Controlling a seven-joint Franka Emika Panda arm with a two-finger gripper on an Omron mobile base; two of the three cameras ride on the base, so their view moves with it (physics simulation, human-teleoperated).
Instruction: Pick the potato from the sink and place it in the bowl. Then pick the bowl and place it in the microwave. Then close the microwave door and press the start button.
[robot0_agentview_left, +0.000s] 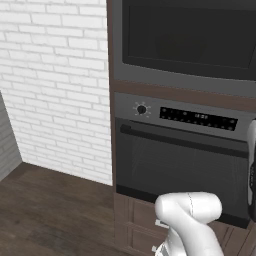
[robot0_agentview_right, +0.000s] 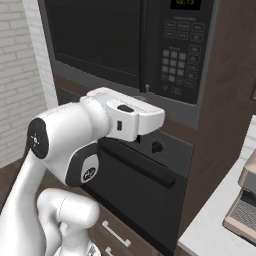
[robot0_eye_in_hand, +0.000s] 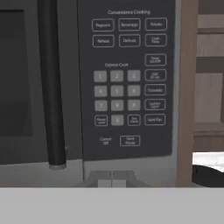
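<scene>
Hand view: the camera faces the microwave (robot0_eye_in_hand: 87, 87) front square-on, with the keypad panel (robot0_eye_in_hand: 127, 83) of pale-outlined buttons in the middle of the frame and the start button (robot0_eye_in_hand: 130, 140) low on that panel, just above the tool (robot0_eye_in_hand: 112, 179). Tool fingertips (robot0_eye_in_hand: 104, 178) appear pressed together, no gap visible between them, nothing pinched; they sit below the panel's lower edge, and contact with the microwave cannot be judged. The microwave door (robot0_eye_in_hand: 26, 78) is closed flush, its dark vertical handle (robot0_eye_in_hand: 51, 83) standing left of the keypad. Brown cabinet wood (robot0_eye_in_hand: 188, 87) borders the microwave on the right. Right base view: the white arm (robot0_agentview_right: 75, 140) reaches forward with its wrist level, the hand end lying just under the microwave's lower edge, below the keypad; the microwave (robot0_agentview_right: 130, 45) door window is dark and its display lit. Below it sits the oven (robot0_agentview_right: 135, 175) with a knob (robot0_agentview_right: 157, 147) and a bar handle. A pale counter (robot0_agentview_right: 215, 230) at lower right carries a grey appliance (robot0_agentview_right: 245, 200), partly cut off. Left base view: the oven (robot0_agentview_left: 180, 155) with knob and display sits beneath the microwave door (robot0_agentview_left: 190, 37); white brick wall (robot0_agentview_left: 55, 85) to the left, dark wood floor (robot0_agentview_left: 50, 210) below. Potato and bowl cannot be seen through the dark window.
</scene>
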